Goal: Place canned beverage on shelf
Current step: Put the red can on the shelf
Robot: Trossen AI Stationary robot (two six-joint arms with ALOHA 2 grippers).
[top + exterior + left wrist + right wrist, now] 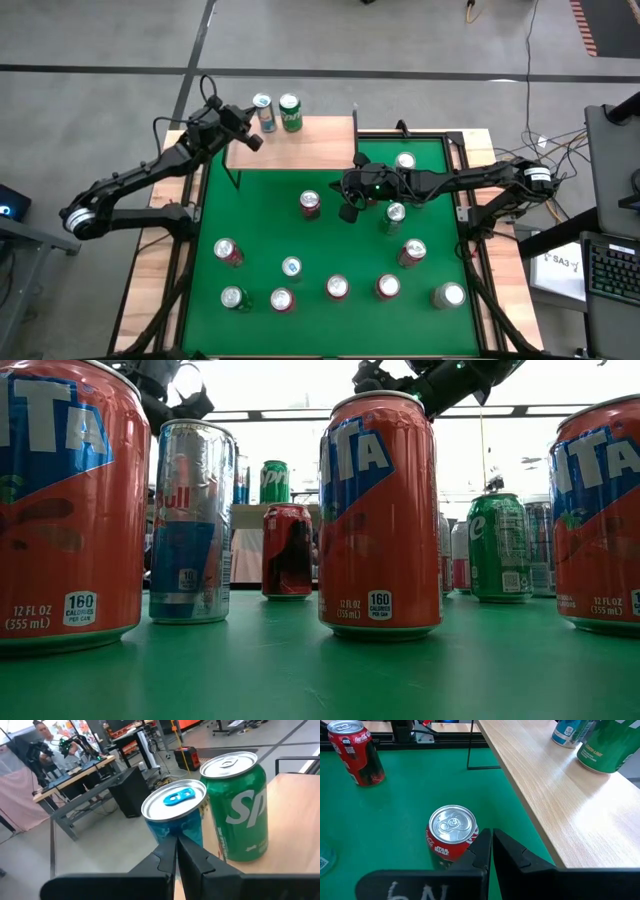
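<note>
The shelf (300, 145) is a light-wood board on thin black legs at the far edge of the green table (270, 235). A blue can (175, 815) and a green Sprite can (239, 815) stand upright on it. My left gripper (176, 851) is shut and hovers level just in front of the blue can (263, 110). My right gripper (490, 847) is shut and hangs above the table beside a red Coca-Cola can (451, 832), which stands on the green top near the shelf's edge (530, 795). It holds nothing. My left gripper's shut fingertips (170, 851) stand close before the blue can's side (187, 832), coming level from the table's left side. I cannot tell whether they touch it. The can stands upright on the shelf.
Several more cans stand about the green table: red ones (228, 252), (337, 288), a green one (395, 215), a silver one (449, 296). In the low view big orange cans (380, 510) fill the front. A person (42, 732) is at a desk far behind.
</note>
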